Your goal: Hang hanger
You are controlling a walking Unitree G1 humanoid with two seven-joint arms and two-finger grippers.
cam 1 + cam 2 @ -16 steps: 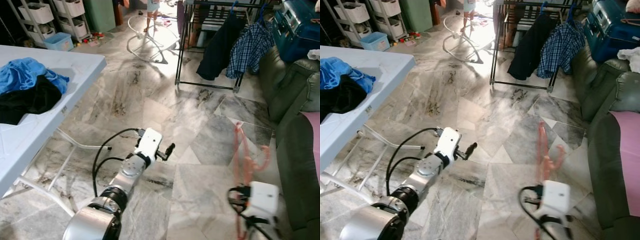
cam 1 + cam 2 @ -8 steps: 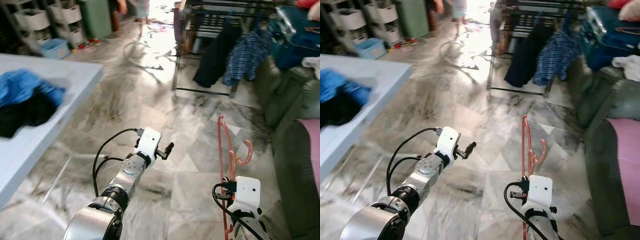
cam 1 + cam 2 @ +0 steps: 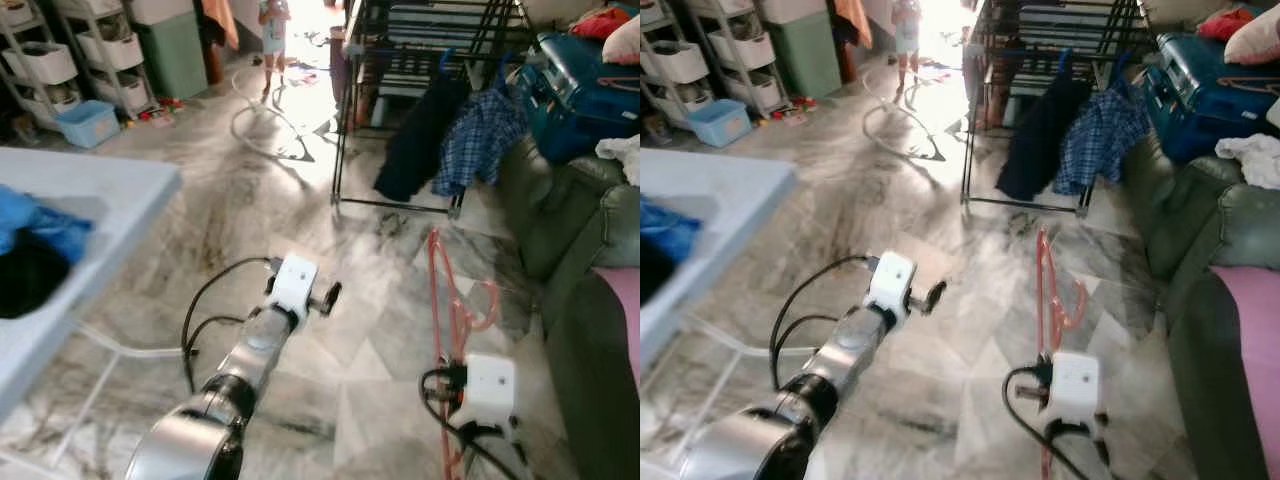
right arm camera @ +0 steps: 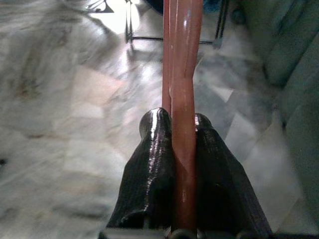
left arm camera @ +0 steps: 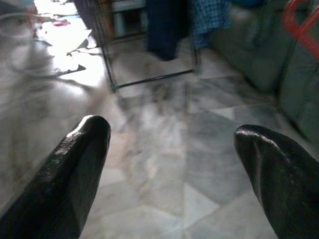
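Observation:
A pink-red plastic hanger (image 3: 455, 300) stands upright in front of me, its hook curling to the right. My right gripper (image 4: 178, 124) is shut on its lower bar, both black fingers (image 4: 149, 169) pressed against the plastic. My left gripper (image 5: 174, 164) is held out over the marble floor, open, nothing between its fingers (image 5: 75, 174). Ahead stands a black clothes rack (image 3: 420, 110) with a dark garment (image 3: 415, 140) and a blue plaid shirt (image 3: 478, 135) hanging from it.
A white table (image 3: 70, 260) with blue and black clothes is at my left. A dark green sofa (image 3: 590, 270) runs along the right, with a blue suitcase (image 3: 580, 75) behind it. Storage shelves (image 3: 60, 60) and a person (image 3: 272, 30) are far back left.
The view has shifted forward and right: the rack looks nearer and the table has slid left. The hanger stays upright in my right gripper. The left arm holds its pose.

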